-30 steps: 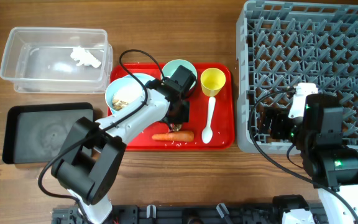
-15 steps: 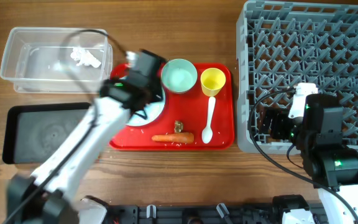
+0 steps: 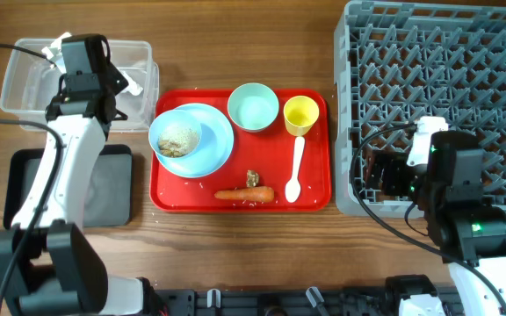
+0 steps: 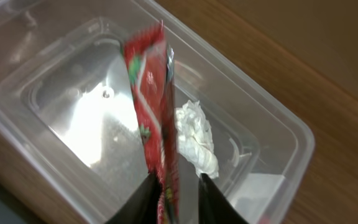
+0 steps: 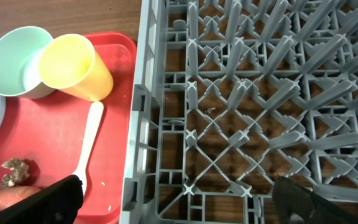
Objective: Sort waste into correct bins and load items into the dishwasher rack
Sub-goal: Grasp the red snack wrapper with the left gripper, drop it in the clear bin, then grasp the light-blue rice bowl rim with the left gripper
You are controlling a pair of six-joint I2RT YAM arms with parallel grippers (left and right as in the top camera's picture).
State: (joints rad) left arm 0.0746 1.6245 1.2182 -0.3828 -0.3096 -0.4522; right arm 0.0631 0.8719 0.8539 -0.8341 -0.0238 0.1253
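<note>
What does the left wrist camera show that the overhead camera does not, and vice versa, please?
Only the left wrist view shows the red side of the crinkled red-and-silver wrapper pinched in the left gripper, above the clear plastic rectangular tub. Only the overhead view shows the flat red serving tray with the light blue round plate, pale green bowl, small yellow cup, white plastic spoon and small orange carrot, plus the shallow black rectangular tray and large grey plastic rack. Both show the tub and the crumpled white tissue in it.
</note>
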